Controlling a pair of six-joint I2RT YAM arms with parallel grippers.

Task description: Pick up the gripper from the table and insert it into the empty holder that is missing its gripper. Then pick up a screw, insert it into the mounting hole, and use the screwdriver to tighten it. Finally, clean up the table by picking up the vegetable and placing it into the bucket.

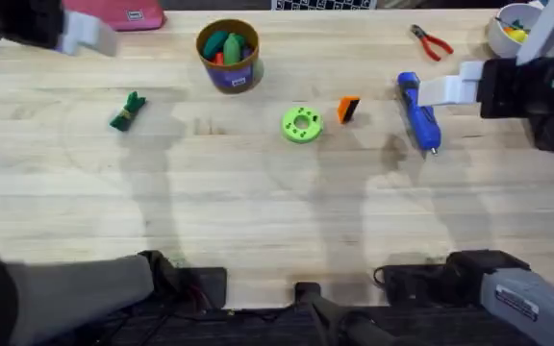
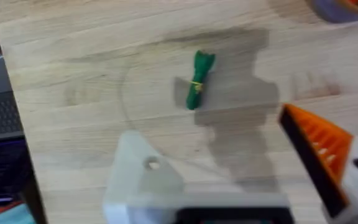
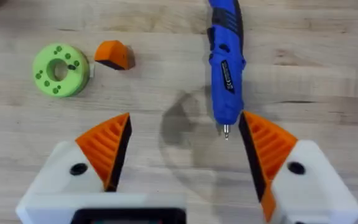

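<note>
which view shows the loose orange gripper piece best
The right wrist view: the gripper lies unobstructed on the table, orange wedge and black end distinct, beside the green ring. Overhead shows the gripper much smaller, between the ring and the screwdriver.

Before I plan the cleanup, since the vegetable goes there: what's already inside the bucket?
The bucket holds green and orange-red toy pieces that lie below its rim. Whatever lies beneath them is covered. The vegetable lies on the table.
</note>
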